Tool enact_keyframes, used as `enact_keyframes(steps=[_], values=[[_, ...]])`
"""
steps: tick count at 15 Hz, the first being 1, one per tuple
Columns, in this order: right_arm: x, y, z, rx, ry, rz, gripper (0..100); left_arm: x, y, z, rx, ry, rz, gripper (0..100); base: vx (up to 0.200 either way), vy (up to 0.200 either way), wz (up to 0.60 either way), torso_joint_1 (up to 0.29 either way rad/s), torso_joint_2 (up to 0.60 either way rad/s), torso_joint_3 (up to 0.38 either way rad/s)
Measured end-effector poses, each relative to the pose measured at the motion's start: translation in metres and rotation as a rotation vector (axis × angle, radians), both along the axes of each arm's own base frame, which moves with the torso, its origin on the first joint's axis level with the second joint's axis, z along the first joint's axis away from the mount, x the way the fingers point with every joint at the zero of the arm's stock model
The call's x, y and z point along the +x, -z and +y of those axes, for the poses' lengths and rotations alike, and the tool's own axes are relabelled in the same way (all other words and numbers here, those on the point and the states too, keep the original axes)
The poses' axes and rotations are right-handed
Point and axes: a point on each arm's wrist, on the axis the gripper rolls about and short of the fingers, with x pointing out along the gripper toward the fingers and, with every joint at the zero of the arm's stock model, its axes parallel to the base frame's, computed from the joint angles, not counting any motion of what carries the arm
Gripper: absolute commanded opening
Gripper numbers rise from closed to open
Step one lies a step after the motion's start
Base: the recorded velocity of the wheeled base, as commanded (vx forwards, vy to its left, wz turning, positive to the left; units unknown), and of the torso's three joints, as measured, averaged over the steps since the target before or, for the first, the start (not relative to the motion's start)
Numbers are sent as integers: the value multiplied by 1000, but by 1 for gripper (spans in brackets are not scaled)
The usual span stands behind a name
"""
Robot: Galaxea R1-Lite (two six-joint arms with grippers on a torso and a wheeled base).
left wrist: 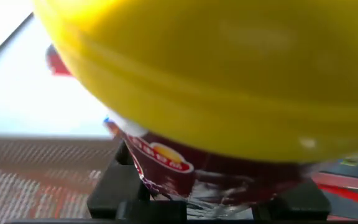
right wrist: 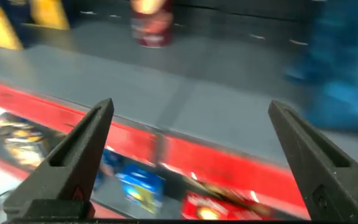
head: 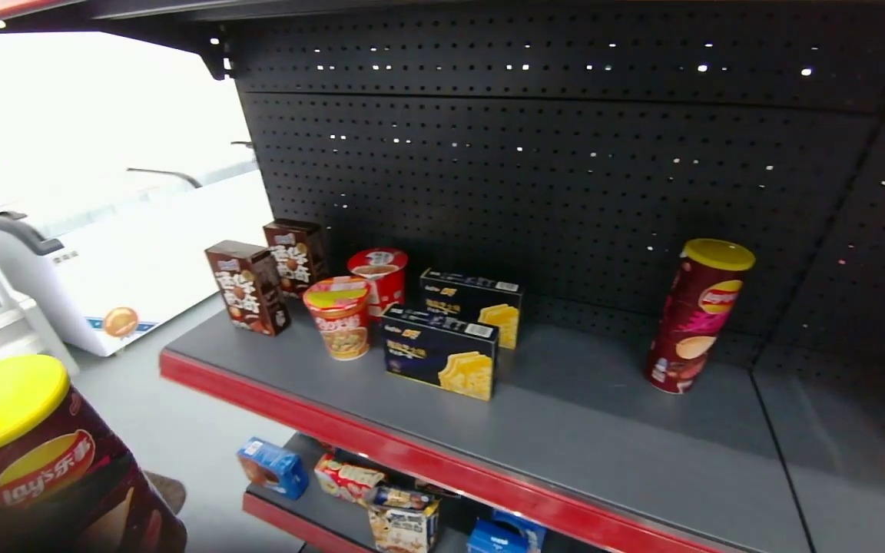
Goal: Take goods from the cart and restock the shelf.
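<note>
Now the left pincer (left wrist: pixel 204 202) pinches a yellow-lidded chip can (head: pixel 24 453), held in front of the shelf (head: pixel 581 438) near its left end and clear of it. A second chip can (head: pixel 700 315) stands upright on the shelf, well apart from the boxes (head: pixel 442 357) and cups (head: pixel 343 315). The right pincer (right wrist: pixel 191 112) is spread wide above the shelf's red front edge.

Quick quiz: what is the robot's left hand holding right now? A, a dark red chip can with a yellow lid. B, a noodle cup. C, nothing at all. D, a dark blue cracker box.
A: in the left wrist view the left hand is closed on a dark red chip can, just below its yellow lid.
</note>
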Motion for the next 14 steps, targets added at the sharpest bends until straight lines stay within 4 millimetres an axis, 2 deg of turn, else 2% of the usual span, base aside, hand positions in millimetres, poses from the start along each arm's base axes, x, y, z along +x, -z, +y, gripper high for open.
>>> enact_keyframes(steps=[5,11,12,14], values=[[0,0,0,0,0,0,100,0,-1,0,-1,-1,-6,0,0,0,-600,2,3,0],[1,-1,0,-4,32,10,100,1,-5,1,7,-41,-22,0,0,0,0,0,0,0],[0,-6,0,-6,32,-2,100,1,-9,1,5,-41,-36,0,0,0,0,0,0,0],[-3,-37,0,-2,-1,-53,100,4,-16,0,1,-37,-59,0,0,0,0,0,0,0]])
